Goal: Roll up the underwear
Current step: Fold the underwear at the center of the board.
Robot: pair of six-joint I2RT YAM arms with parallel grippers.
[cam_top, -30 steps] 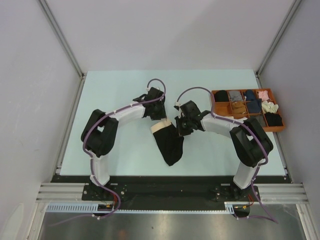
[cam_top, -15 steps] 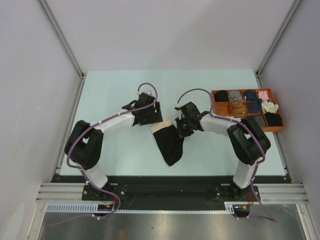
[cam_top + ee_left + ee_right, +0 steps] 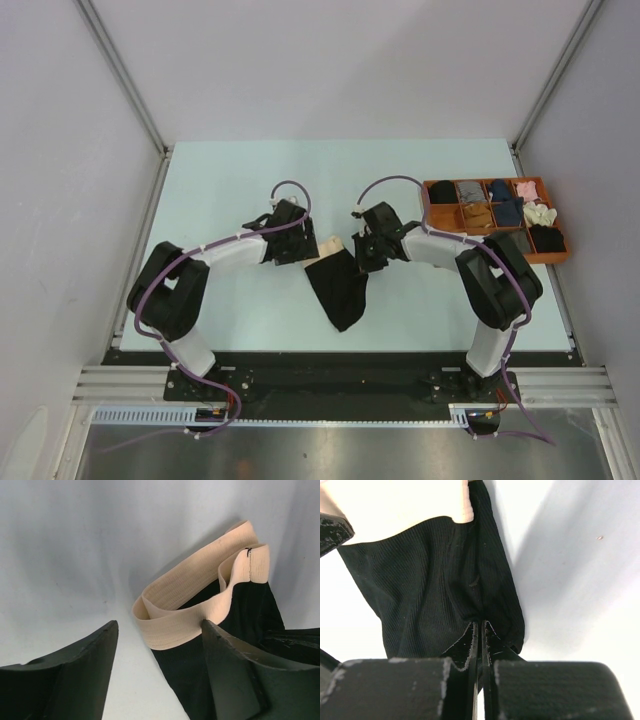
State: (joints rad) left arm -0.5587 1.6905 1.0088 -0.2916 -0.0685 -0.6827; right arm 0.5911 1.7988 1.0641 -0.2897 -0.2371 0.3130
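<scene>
Backed my left gripper leftward off the waistband, jaws spread, empty. My right gripper pinches the black underwear at its right edge. Limp, light cloth; best grabbed by the waistband.

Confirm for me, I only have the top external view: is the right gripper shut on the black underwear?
Observer: Yes. The right wrist view shows the right gripper shut, pinching a fold of the black underwear.
Operator: And the left gripper?
Observer: The left gripper is open and grips nothing; the near edge of the beige waistband sits between its fingers.
Operator: Is that waistband flat?
Observer: No, it is doubled over, with a gap between the layers.
</scene>
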